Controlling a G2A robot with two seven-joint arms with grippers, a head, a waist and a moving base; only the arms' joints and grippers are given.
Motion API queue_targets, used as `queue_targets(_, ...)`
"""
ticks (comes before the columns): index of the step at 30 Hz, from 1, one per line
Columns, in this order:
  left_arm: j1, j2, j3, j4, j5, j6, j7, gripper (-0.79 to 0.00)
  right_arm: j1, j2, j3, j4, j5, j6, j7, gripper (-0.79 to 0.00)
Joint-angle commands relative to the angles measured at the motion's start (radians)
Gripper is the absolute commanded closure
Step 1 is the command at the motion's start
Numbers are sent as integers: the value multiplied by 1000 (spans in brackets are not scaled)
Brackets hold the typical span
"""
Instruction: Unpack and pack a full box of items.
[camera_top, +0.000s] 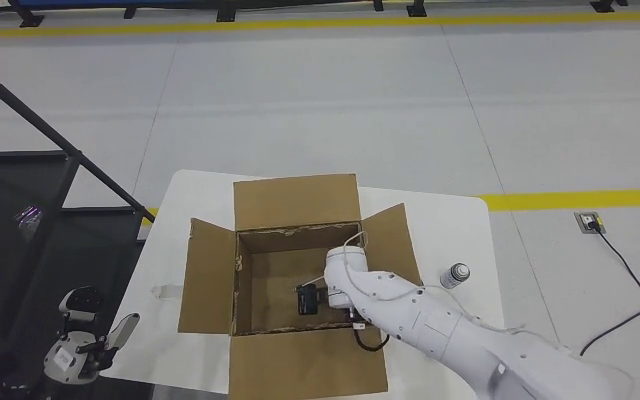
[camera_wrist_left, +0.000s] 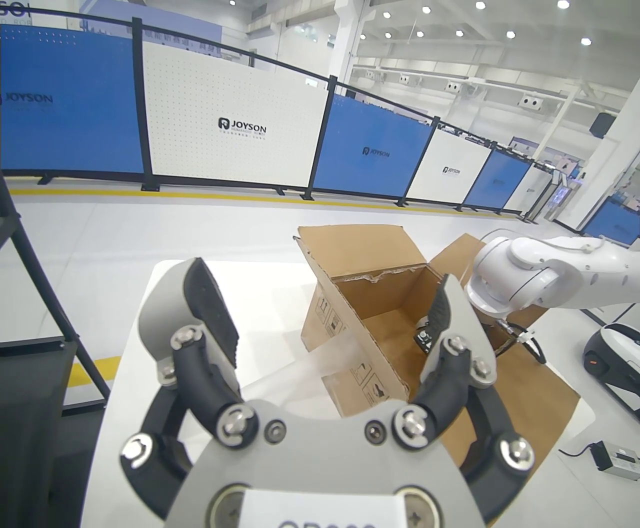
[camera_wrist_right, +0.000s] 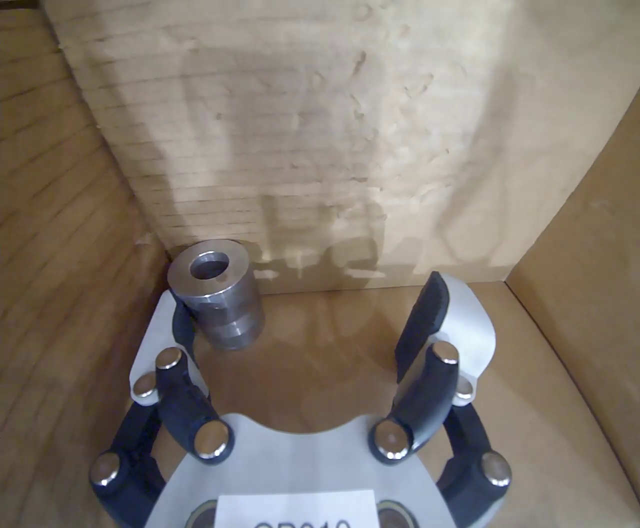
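Right wrist view, right gripper (camera_wrist_right: 306, 301) fingers apart in box (camera_wrist_right: 350, 125), metal cylinder (camera_wrist_right: 216, 295) hiding one tip, left gripper (camera_wrist_left: 321, 276) fingers apart.

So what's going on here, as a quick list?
Box: cardboard box, flaps open, on the white table
Inside: metal cylinder, upright in a corner
Right gripper: open, down inside the box, cylinder beside one finger, not gripped
Left gripper: open, empty, off to the box's side
Outside: small bottle standing on the table
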Motion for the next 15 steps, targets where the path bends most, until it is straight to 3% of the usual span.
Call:
queue_targets(1, 0, 0, 0, 0, 0, 0, 0, -785, 7, -9, 0, 5, 2, 6, 5, -785)
queue_targets(15, 0, 0, 0, 0, 0, 0, 0, -785, -1, -29, 0, 55, -3, 3, 3, -785)
